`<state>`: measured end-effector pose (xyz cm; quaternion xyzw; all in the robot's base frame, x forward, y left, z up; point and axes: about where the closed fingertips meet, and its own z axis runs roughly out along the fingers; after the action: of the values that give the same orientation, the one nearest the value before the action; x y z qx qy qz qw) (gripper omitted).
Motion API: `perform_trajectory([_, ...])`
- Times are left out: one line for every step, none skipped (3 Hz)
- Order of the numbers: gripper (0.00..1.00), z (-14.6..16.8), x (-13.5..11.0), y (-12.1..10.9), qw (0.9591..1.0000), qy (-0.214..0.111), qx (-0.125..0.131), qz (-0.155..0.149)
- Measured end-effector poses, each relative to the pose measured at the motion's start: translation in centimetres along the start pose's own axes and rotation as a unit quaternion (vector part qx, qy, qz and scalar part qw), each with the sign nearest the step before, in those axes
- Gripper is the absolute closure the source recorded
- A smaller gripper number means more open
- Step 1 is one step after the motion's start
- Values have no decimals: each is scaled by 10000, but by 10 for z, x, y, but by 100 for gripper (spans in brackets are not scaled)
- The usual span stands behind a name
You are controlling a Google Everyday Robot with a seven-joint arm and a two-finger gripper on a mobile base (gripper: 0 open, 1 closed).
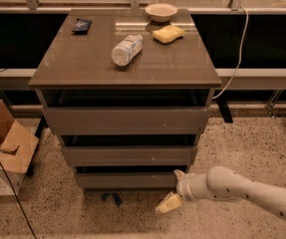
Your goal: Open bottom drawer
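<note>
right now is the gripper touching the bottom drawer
Cannot tell. In the camera view the gripper sits just below the right end of the bottom drawer, over the floor, with neither a clear gap nor contact showing.

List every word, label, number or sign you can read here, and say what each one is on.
No text here can be read.
Bottle label: too blurred to read.
Dark packet: print too blurred to read.
Cardboard box on the floor: any marking too blurred to read.
Bottom drawer: plain front, no text.
Gripper, low by that drawer's right end: no text visible.
</note>
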<state>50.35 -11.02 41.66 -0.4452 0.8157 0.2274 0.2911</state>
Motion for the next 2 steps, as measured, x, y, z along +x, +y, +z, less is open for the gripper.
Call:
perform_trajectory([0,22,22,-11,9989,-271,-95,369])
perform_trajectory([0,40,37,-26,9968,-448,-140,645])
